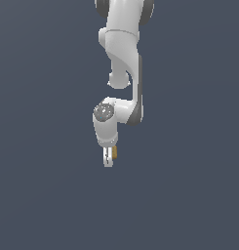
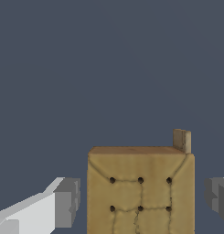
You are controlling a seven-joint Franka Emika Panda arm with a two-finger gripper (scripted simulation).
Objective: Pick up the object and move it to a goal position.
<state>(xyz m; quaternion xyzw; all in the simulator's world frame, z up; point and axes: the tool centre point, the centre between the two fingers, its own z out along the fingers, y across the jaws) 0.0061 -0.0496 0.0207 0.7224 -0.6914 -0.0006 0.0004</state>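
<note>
Tan-brown and stitched like padded leather, the object [image 2: 141, 192] fills the low centre of the wrist view; dark dots joined by thin seam lines mark its facing side, and a small upright tab rises from one upper corner. It sits between the two grey finger pads [image 2: 67, 203] of the jaws; a visible gap lies between the cube and each pad, so the jaws stand open around it without touching it, as far as this view shows.

In the exterior view the white robot arm [image 1: 122, 53] hangs down from the top edge of the picture, with dark grey trim along its side and a round grey joint cap near the wrist. The jaws [image 1: 109, 157] point straight down at the arm's lower end; a sliver of tan, the same object [image 1: 114, 153], shows on the exterior view's right of the white fingertips, very small against them.

The background is a flat slate blue-grey surface [image 1: 43, 185] in both views; whether the cube rests on it or hangs above it cannot be told.
</note>
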